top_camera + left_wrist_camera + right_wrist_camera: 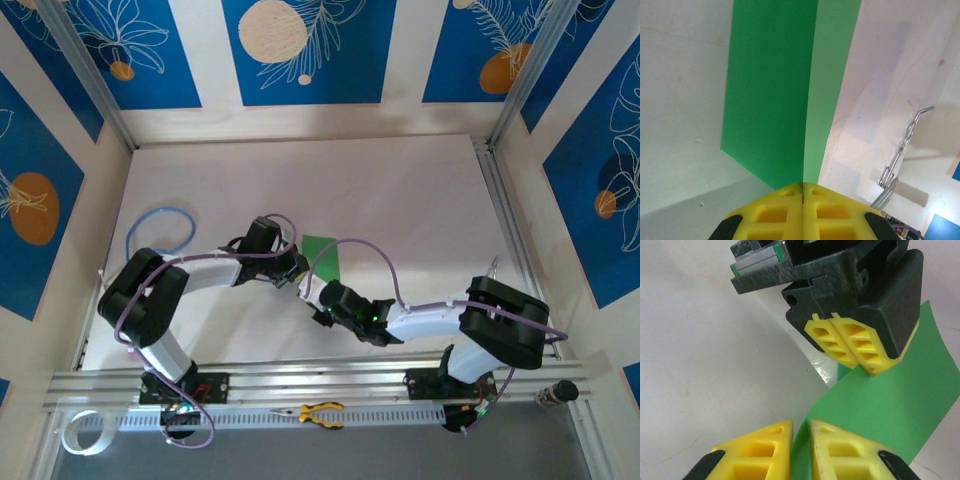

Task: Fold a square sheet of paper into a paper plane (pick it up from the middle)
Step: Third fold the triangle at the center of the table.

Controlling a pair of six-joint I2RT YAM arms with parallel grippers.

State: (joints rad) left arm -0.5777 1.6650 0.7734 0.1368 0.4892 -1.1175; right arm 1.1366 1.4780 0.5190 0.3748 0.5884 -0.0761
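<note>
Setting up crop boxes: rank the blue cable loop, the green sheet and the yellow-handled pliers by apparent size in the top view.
1. blue cable loop, widest outline.
2. green sheet, partly hidden.
3. yellow-handled pliers, longer than the sheet's visible part but slim; places two and three are unsure.

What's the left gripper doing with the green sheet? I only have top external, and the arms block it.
Observer: In the left wrist view, the left gripper is shut on the edge of the square sheet of paper.
Operator: Is the sheet flat or bent?
Observer: Bent. A crease runs away from the fingertips, with a darker panel on one side and a lighter one on the other.
Operator: And the right?
Observer: In the right wrist view, the right gripper has its jaws a narrow gap apart. The sheet's edge shows in that gap, close below the left gripper's fingertips.
</note>
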